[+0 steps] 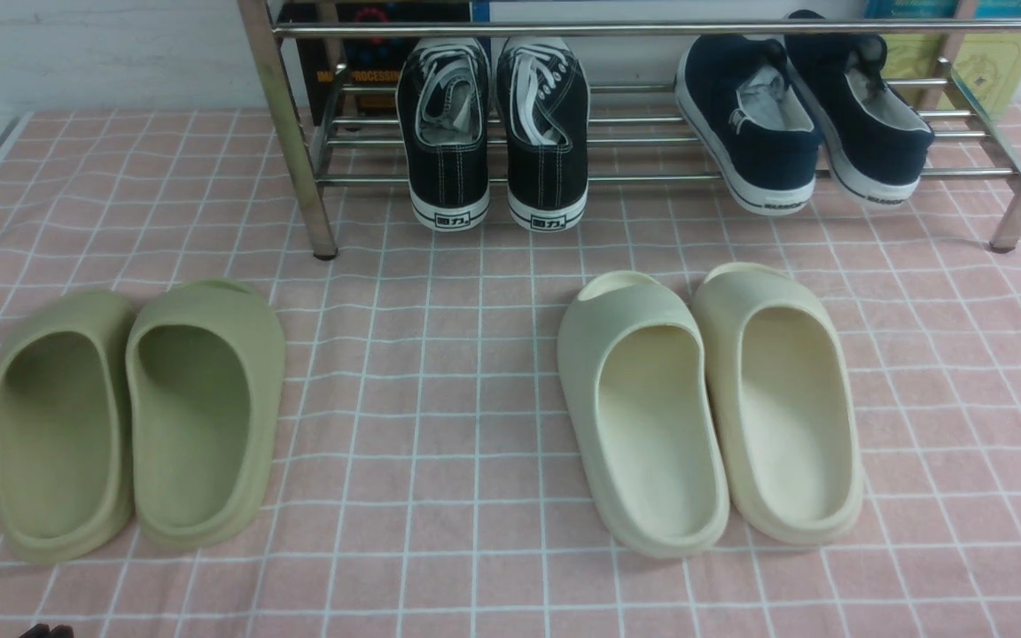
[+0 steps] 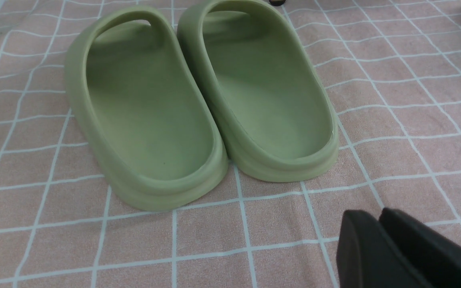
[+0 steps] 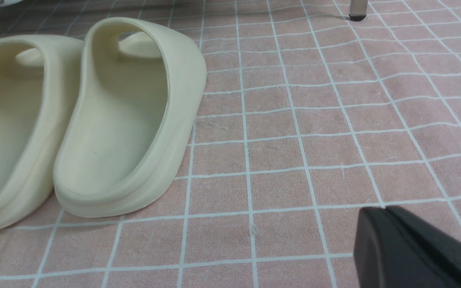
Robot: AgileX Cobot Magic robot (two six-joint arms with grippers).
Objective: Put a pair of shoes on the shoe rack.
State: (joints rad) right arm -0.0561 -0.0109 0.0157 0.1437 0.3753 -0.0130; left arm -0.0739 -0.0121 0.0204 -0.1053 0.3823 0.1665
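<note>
The sneakers [image 1: 493,133] already sit side by side on the rack [image 1: 652,133], on its lower bars towards its left end, heels hanging over the front bar and toes pointing to the back. To their right on the same shelf lie the navy shoes [image 1: 807,124], set at a slant. So the placing step looks done, and the moment reads as the close of the task or a pull-back from the rack. If anything is left, it would be nudging the sneakers' heels further onto the bars, which would call for a reach forward past the slides.

In front of the rack, on the pink checked cloth [image 1: 440,399], the olive slides [image 1: 138,416] lie left and the cream slides [image 1: 710,408] right, both pairs untouched.

The left gripper [image 2: 378,224] hangs low over the cloth just short of the olive slides' heels; its fingers lie nearly together, with only a thin seam between them, and hold nothing. The right gripper [image 3: 386,224] is likewise closed and empty, above bare cloth beside the cream slides, touching neither.
</note>
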